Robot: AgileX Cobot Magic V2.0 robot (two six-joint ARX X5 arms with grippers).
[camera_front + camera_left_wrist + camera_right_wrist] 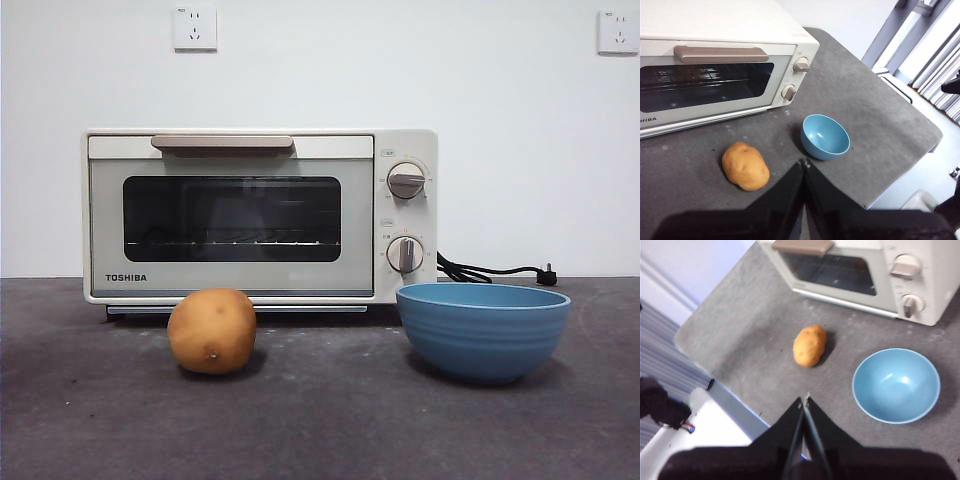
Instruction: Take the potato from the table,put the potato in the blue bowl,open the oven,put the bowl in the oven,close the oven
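The roundish tan-orange potato and the round, deep medium-blue bowl stand well apart on the dark grey mottled table, with a wide open lane of bare surface between them. Both sit just in front of the cream-white boxy toaster oven, so the strip below its shut door is narrow behind the potato. The beige bar handle at the door's top is unobstructed from the front and above. A black power cord lies behind the bowl, beside the oven. The bowl's inside is empty and open from above.
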